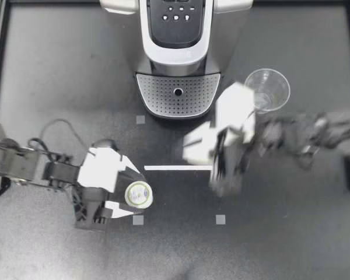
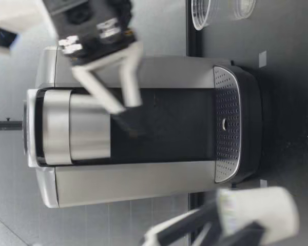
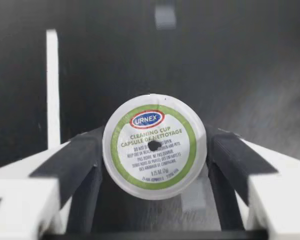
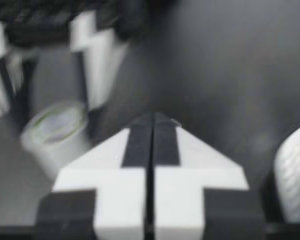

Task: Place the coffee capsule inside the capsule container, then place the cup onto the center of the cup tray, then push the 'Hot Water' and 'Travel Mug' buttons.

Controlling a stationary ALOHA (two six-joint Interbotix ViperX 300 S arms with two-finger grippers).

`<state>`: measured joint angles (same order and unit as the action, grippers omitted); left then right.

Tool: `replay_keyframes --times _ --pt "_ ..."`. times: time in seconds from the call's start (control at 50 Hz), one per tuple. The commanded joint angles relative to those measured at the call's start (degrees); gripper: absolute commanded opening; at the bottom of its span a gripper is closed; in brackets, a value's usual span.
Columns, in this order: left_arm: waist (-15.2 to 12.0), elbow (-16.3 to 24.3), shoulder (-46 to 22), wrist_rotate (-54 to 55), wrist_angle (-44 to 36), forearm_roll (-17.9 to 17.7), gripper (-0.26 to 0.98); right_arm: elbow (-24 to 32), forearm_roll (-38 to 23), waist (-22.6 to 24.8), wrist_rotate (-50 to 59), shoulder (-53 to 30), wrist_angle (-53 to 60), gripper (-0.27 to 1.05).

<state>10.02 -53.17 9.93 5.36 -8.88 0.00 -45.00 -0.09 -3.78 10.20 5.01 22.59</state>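
The white coffee capsule [image 1: 139,194] with a green-ringed foil lid is held above the table between the fingers of my left gripper [image 1: 134,195], which is shut on it. In the left wrist view both dark fingers [image 3: 77,160] press the capsule [image 3: 154,146] from either side. My right gripper [image 1: 223,181] is shut and empty, blurred, hanging above the table in front of the coffee machine [image 1: 178,52]. In the right wrist view its fingertips [image 4: 151,131] meet, with the capsule [image 4: 55,132] to the left of them. The clear plastic cup [image 1: 267,89] stands right of the machine.
The perforated cup tray [image 1: 178,93] is bare, and the button panel [image 1: 176,11] sits on the machine's top. A white tape strip [image 1: 178,168] and small grey squares [image 1: 220,219] mark the black table. In the low view the right gripper [image 2: 129,123] hangs before the machine's front.
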Motion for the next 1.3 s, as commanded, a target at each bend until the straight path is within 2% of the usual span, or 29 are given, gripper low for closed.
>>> replay_keyframes --times 0.0,0.24,0.36,0.86,1.28 --pt "-0.18 -0.53 3.34 0.0 -4.13 -0.18 0.48 0.35 0.0 -2.81 -0.35 1.49 5.8 0.03" --pt "-0.44 -3.52 7.56 0.0 -12.92 -0.44 0.48 0.7 0.0 -7.12 -0.62 0.7 15.29 0.03" --pt "-0.53 -4.13 8.0 0.0 -14.5 -0.44 0.48 1.32 -0.09 -8.0 -1.76 0.79 18.81 0.03" --pt "-0.62 -4.22 8.09 0.09 -14.5 -0.44 0.48 4.66 0.26 -8.96 -8.96 2.9 20.57 0.03" --pt "-0.53 -4.13 8.09 0.18 -14.5 -0.44 0.48 5.1 1.14 -13.36 -11.6 7.03 23.91 0.03"
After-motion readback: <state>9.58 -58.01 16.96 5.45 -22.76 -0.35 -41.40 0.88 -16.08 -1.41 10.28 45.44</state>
